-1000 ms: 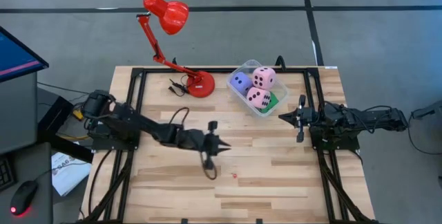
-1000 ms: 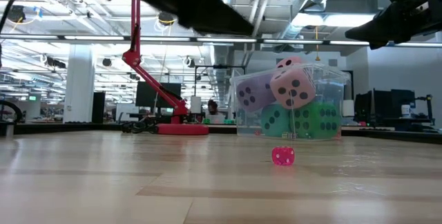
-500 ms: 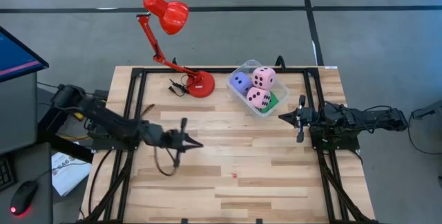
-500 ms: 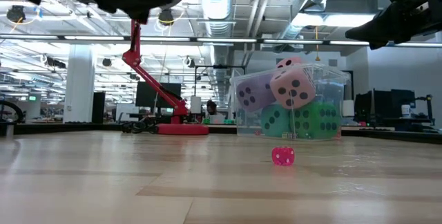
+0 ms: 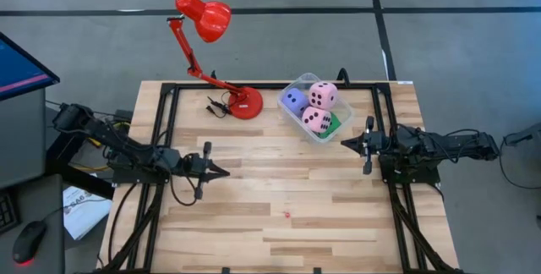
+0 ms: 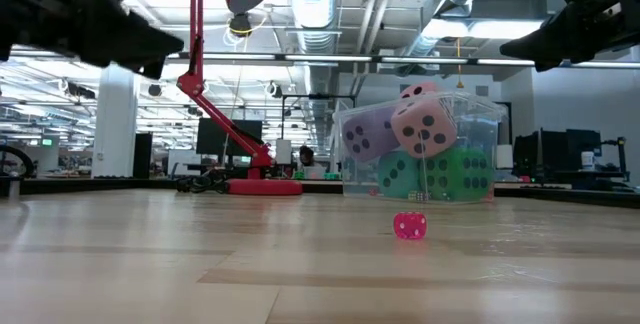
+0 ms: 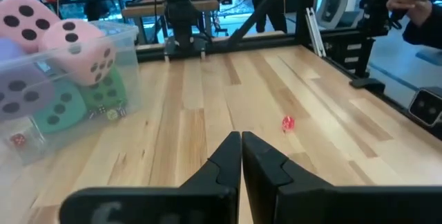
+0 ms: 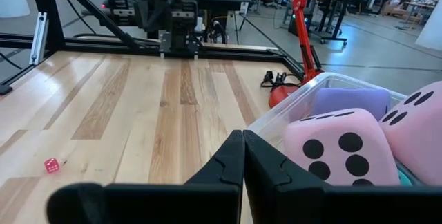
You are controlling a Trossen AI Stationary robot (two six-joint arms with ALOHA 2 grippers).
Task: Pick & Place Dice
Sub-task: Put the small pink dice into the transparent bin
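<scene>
A tiny red die (image 5: pixel 286 216) lies alone on the wooden table; it also shows in the low view (image 6: pixel 409 225) and both wrist views (image 7: pixel 287 123) (image 8: pixel 51 165). Two pink soft dice (image 5: pixel 322 95) (image 5: pixel 316 120), a purple-blue one (image 5: pixel 293 101) and a green one (image 5: pixel 335 124) sit piled in the clear tub (image 5: pixel 297 83) at the far right. Tiny dice (image 7: pixel 110 113) lie on the tub's floor. My left gripper (image 5: pixel 223 172) hovers shut at the table's left. My right gripper (image 5: pixel 342 143) hovers shut beside the tub. Neither holds anything.
A red desk lamp (image 5: pixel 203 16) stands on its round base (image 5: pixel 245 103) at the far edge, left of the tub, with a black cord (image 5: pixel 217 105) beside it. Bare wood stretches across the table's middle and near side around the tiny die.
My left gripper has drawn back from the table's middle toward the left edge, its arm folding in. The tiny red die and the tub have stayed put.
</scene>
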